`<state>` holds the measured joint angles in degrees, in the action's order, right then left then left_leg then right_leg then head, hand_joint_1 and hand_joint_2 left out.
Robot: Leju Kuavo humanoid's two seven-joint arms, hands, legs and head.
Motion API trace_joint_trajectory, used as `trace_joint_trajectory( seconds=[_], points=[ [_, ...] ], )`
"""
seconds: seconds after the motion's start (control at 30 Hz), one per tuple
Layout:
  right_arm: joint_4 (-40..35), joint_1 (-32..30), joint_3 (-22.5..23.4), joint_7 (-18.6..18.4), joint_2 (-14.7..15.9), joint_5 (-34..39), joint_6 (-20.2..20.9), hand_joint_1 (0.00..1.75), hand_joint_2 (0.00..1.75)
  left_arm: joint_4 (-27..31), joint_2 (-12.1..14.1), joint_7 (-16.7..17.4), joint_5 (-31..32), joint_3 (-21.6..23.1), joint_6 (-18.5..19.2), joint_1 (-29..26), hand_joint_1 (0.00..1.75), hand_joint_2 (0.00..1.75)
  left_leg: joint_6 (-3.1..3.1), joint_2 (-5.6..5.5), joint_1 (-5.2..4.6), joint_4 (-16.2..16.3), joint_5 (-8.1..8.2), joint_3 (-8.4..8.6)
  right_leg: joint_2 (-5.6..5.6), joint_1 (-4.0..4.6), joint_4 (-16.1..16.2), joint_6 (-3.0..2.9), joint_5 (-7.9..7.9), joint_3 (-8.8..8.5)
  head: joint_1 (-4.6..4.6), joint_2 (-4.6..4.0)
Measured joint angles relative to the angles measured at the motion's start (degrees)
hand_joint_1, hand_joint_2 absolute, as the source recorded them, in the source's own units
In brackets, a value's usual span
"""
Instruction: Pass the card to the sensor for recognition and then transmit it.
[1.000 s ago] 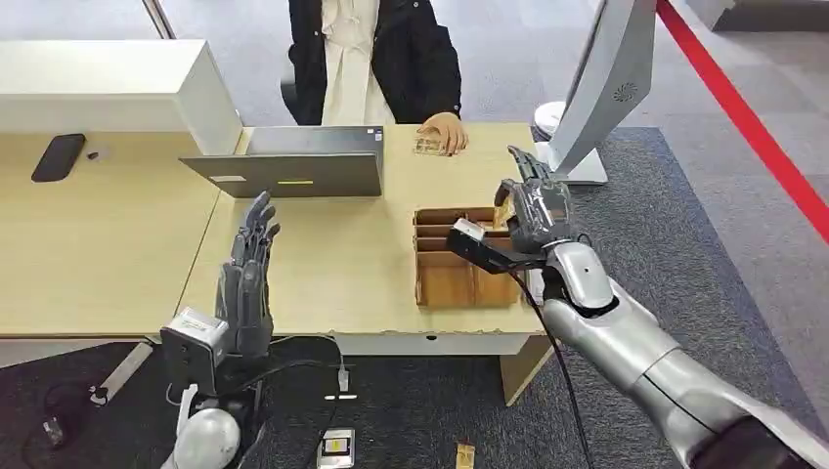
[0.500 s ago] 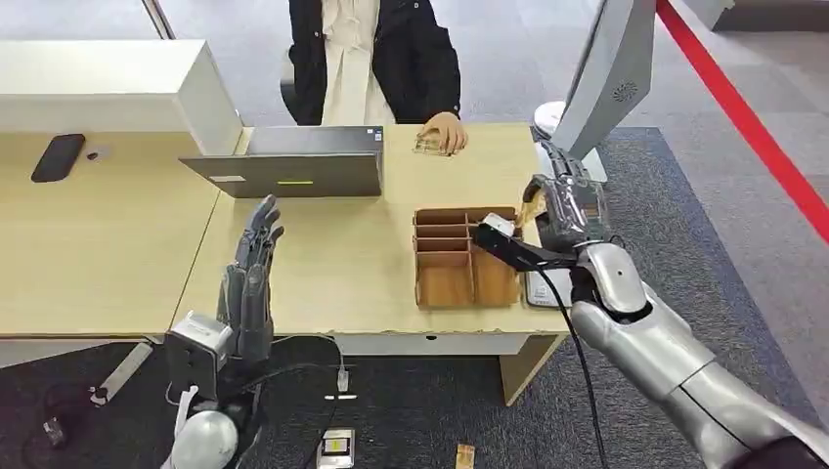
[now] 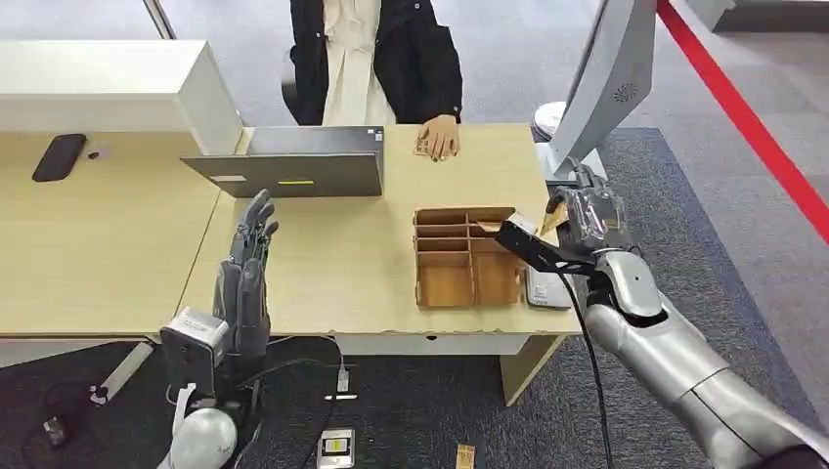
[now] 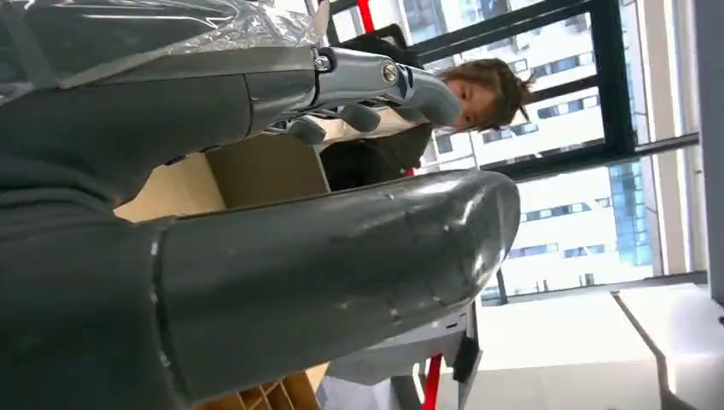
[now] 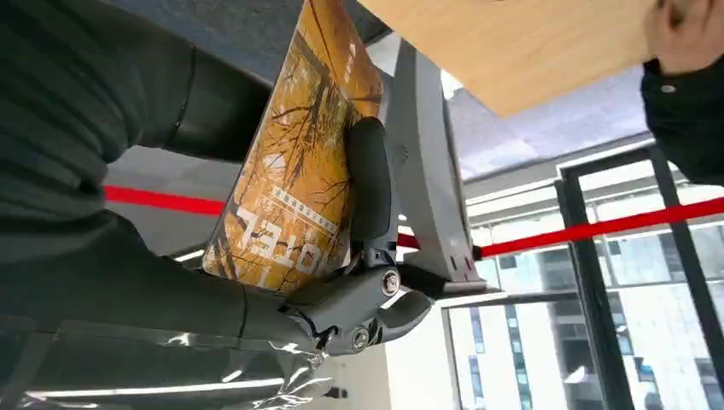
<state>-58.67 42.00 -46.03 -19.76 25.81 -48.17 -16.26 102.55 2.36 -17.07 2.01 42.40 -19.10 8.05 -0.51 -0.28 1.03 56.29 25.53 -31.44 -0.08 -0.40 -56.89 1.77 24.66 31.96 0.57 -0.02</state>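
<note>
My right hand pinches an orange printed card between thumb and fingers. In the head view the card shows as a tan sliver at the hand's left side. The hand hovers over the table's right edge, just right of the wooden divider box and a little beyond a flat grey sensor pad lying on the table. My left hand stands upright in front of the table's near edge, fingers straight and apart, holding nothing.
A person sits across the table with a hand resting on a small card. A laptop stands at the back, and a white tilted screen on a stand at the right corner. A phone lies far left.
My right hand has carried the card to the right, from above the wooden box to past its right side near the table edge. The left hand has barely moved.
</note>
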Motion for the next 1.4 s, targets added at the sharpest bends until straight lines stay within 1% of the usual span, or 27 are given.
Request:
trace_joint_trajectory(
  seconds=[0.17, 0.47, 0.57, 0.7, 0.9, 1.03, 1.4],
  points=[
    [0.64, -2.50, 1.09, -1.66, 1.29, 0.70, 0.92, 1.75, 1.75, 0.00, -0.02, 0.16, -0.24, 0.02, 1.36, 0.11, 0.00, 0.00, 0.00, -0.01, -0.01, 0.00, 0.01, -0.01, 0.00, 0.00, 0.01, 0.00, 0.00, 0.01, 0.00, 0.00],
    [0.61, -6.60, 2.32, -2.69, 2.41, 0.70, 1.66, 1.75, 1.75, 0.00, -0.35, 0.05, -0.59, 0.07, 1.75, 0.84, 0.00, 0.00, 0.00, 0.00, 0.00, 0.00, 0.00, 0.00, 0.00, 0.00, 0.01, 0.00, 0.00, 0.00, 0.00, 0.00],
    [0.26, -7.99, 2.54, -3.35, 2.58, 0.66, 2.54, 1.75, 1.75, 0.00, -0.35, 0.05, -1.05, 0.09, 2.47, 0.96, 0.00, 0.00, 0.00, 0.00, 0.00, 0.00, 0.00, 0.00, 0.00, 0.00, 0.01, 0.00, 0.00, 0.00, 0.00, 0.00],
    [-0.83, -9.65, 2.69, -3.72, 2.80, 0.35, 4.87, 1.75, 1.75, 0.00, -0.35, 0.05, -1.73, 0.09, 3.59, 1.01, 0.00, 0.00, 0.00, 0.00, 0.00, 0.00, 0.00, -0.01, 0.00, 0.00, 0.01, 0.00, 0.00, 0.00, -0.02, 0.00],
    [-1.88, -10.96, 2.64, -3.72, 2.60, 0.11, 6.51, 1.75, 1.75, 0.00, -0.35, 0.05, -2.05, 0.11, 4.44, 1.00, 0.00, 0.00, 0.00, 0.00, 0.00, -0.01, 0.00, -0.03, 0.00, 0.00, 0.01, 0.00, 0.00, 0.00, -0.02, 0.00],
    [-1.92, -10.96, 2.51, -3.69, 1.95, -0.33, 7.17, 1.75, 1.75, 0.00, -0.35, 0.05, -2.03, 0.11, 4.74, 1.00, 0.00, 0.00, 0.00, 0.00, 0.00, -0.01, 0.00, -0.03, 0.00, 0.00, 0.01, 0.00, 0.00, -0.01, 0.00, 0.00],
    [-1.64, -9.13, 2.14, -3.12, -0.06, -0.39, 8.46, 1.75, 1.75, 0.00, -0.35, 0.20, -1.99, 0.11, 4.79, 1.00, 0.00, 0.00, 0.01, 0.00, 0.00, -0.01, 0.00, -0.03, 0.00, 0.00, 0.01, 0.00, 0.00, -0.01, -0.02, 0.00]
  ],
)
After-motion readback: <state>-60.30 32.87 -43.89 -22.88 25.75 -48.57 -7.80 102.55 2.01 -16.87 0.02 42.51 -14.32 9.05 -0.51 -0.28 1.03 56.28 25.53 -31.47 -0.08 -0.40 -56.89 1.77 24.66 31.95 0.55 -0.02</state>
